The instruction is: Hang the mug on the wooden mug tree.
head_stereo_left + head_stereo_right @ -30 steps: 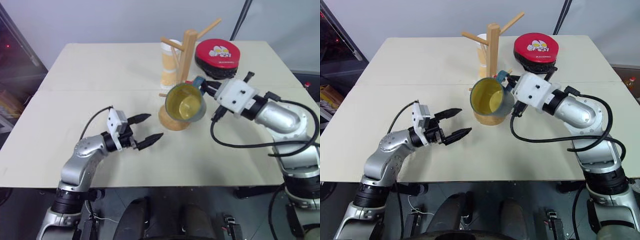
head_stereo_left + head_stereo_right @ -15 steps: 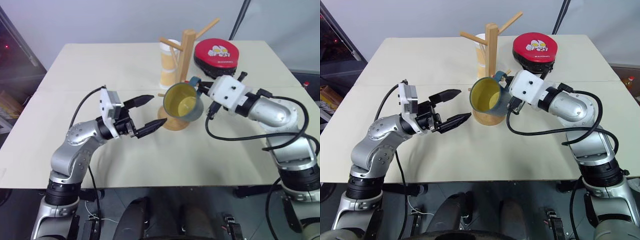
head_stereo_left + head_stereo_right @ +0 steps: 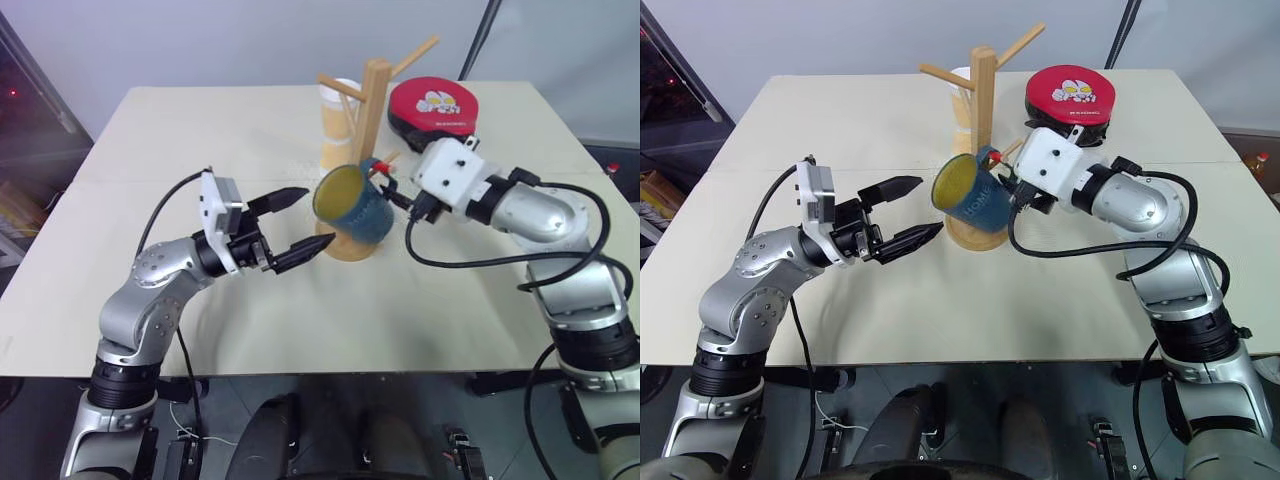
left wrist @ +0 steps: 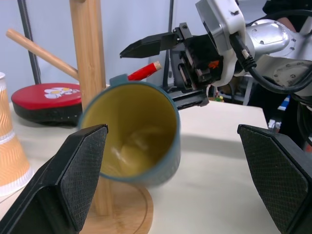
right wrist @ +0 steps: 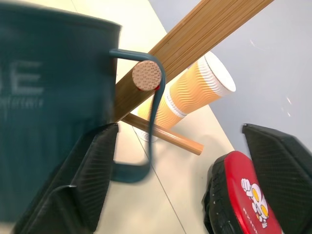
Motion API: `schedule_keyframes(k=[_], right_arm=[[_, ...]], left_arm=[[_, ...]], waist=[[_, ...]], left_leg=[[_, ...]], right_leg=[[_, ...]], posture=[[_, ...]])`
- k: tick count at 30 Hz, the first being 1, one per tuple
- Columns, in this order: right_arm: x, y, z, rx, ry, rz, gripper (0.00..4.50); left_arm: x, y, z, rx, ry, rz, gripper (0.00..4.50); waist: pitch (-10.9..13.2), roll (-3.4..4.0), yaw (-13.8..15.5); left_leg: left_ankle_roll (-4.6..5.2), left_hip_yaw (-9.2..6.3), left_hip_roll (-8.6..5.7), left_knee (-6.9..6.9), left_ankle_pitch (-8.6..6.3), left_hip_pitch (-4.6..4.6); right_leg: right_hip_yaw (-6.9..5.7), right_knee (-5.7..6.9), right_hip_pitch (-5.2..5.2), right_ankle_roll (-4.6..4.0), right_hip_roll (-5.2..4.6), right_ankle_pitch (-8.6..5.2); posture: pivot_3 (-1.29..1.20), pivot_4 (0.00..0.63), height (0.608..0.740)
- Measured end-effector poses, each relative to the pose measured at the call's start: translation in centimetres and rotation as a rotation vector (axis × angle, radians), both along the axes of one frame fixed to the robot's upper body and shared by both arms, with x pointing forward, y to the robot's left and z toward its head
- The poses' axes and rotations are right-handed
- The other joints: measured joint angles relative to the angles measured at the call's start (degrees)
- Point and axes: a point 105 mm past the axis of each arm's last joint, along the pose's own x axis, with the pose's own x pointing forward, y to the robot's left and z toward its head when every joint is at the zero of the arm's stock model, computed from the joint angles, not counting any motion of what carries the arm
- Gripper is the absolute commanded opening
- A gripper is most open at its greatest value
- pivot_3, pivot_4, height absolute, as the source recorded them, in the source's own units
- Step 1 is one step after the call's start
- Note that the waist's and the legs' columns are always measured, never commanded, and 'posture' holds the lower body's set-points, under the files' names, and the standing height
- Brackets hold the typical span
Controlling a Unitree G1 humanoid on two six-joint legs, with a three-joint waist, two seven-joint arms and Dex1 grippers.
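Near the centre of the right eye view, the teal-blue mug (image 3: 973,198) hangs tilted on the wooden mug tree (image 3: 983,110), its yellow mouth turned toward the left of the frame and pale lettering showing on its side. In the right wrist view the mug's blue loop handle (image 5: 151,122) is threaded over a red-tagged peg (image 5: 146,76), whose round end pokes through the loop. The right gripper (image 3: 1012,190) sits just right of the mug with its black fingers spread apart on either side of the handle, released and not clamping it. The left gripper (image 3: 902,213) hovers left of centre, jaws apart and holding nothing, its tips pointing at the mug's mouth but apart from it. Behind the tree, toward the top of the frame, stands a white-and-orange paper cup (image 3: 338,125); a red-topped round case (image 3: 1071,95) lies at upper right on the pale table (image 3: 840,120).
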Motion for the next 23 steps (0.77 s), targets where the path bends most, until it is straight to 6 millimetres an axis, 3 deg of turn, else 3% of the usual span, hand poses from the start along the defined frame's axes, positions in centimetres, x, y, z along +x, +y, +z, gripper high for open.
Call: schedule_keyframes(k=[3, 6, 11, 14, 17, 23], right_arm=[[-0.8, -1.9, 0.6, 0.083, -0.005, -0.033, 3.93], [-1.7, -4.3, -0.7, 0.261, 0.055, -0.062, 3.93], [-2.6, -8.0, -4.0, 0.581, 0.130, -0.166, 3.93], [-2.9, -9.6, -8.8, 0.730, 0.187, -0.277, 3.93], [-3.1, -9.9, -13.0, 0.797, 0.257, -0.342, 3.93], [-2.6, -8.9, -13.6, 0.835, 0.217, -0.306, 3.93]], left_arm=[[0.2, 0.2, -0.2, -0.001, 0.007, 0.023, 4.50], [1.1, 0.9, -0.8, -0.026, 0.041, 0.098, 4.50], [4.0, 3.3, -2.2, -0.082, 0.078, 0.329, 4.50], [6.2, 6.5, -4.3, -0.093, 0.123, 0.571, 4.50], [6.6, 8.9, -6.9, -0.059, 0.176, 0.721, 4.50], [5.9, 9.8, -9.3, -0.020, 0.207, 0.801, 4.50]], waist=[[0.02, -0.05, 0.20], [0.01, -0.09, 0.16], [0.00, -0.07, -0.17], [-0.05, -0.16, -0.12], [-0.02, -0.10, -0.31], [-0.03, -0.11, -0.24]], left_leg=[[0.00, -0.03, 0.00, 0.02, 0.00, 0.00], [0.02, -0.02, -0.01, 0.02, -0.02, 0.02], [0.02, 0.00, -0.01, 0.00, -0.01, 0.10], [0.02, 0.04, 0.00, -0.07, -0.01, 0.26], [0.02, 0.20, 0.00, -0.06, -0.01, 0.27], [0.01, 0.21, 0.03, -0.06, -0.02, 0.30]], right_leg=[[0.00, -0.06, 0.09, 0.01, -0.01, 0.00], [0.00, -0.10, 0.15, 0.01, -0.04, 0.00], [0.01, 0.04, 0.11, 0.01, -0.02, 0.00], [0.02, 0.04, 0.20, 0.02, 0.03, 0.00], [0.17, 0.11, 0.12, 0.03, 0.02, 0.01], [0.21, 0.11, 0.13, 0.03, 0.02, 0.01]], posture=[[0.00, 0.150, 0.740], [0.00, 0.150, 0.740], [0.00, 0.150, 0.740], [0.00, 0.150, 0.740], [0.00, 0.150, 0.740], [0.00, 0.150, 0.740]])
